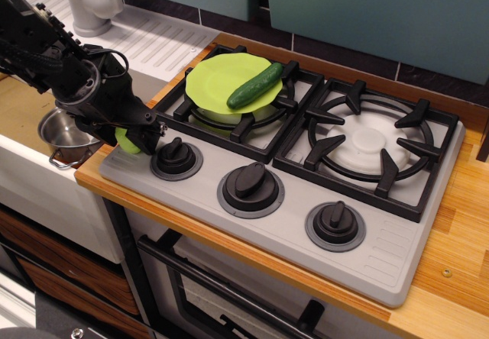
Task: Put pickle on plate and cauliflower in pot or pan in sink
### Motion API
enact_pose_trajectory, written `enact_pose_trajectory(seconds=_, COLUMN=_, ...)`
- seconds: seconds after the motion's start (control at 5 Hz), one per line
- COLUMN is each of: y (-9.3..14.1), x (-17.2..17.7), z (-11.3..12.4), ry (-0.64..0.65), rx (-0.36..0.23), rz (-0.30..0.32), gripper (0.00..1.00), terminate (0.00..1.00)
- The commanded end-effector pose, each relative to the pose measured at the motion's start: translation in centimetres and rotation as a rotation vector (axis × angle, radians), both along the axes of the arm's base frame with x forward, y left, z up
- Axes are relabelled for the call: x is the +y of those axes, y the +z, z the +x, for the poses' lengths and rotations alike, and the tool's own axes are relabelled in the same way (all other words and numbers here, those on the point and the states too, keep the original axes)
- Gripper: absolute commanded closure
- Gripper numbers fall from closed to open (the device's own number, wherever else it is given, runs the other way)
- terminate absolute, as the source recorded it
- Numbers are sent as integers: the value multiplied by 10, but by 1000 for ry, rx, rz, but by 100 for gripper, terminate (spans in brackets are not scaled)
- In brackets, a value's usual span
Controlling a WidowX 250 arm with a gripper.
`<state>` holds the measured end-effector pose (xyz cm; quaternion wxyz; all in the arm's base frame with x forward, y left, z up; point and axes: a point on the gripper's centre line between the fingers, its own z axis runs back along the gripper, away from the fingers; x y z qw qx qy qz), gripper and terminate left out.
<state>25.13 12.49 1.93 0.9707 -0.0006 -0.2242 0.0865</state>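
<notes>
While the pickle [255,85] already lies on the plate [216,82], the gripper [136,134] is closed on the cauliflower [126,140] just right of the pot [64,135] in the sink [27,172] — probably light, hard, lumpy plastic — best pinched across its bulk

The pickle [255,85] is laid on the plate [214,79]. The cauliflower [126,140] is clamped in the gripper [140,137] beside the pot [65,134] in the sink [30,167].
</notes>
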Motion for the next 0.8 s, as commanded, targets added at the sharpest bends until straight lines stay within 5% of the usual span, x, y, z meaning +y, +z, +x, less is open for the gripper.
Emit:
enact_pose_trajectory(seconds=0.0, y=20, x=-3, z=0, ry=0, rx=4, rz=29, gripper=100, terminate=0)
enact_pose_trajectory(seconds=0.6, y=41, x=39, z=13, ry=-91, rx=1, rz=38, gripper=100, terminate=0)
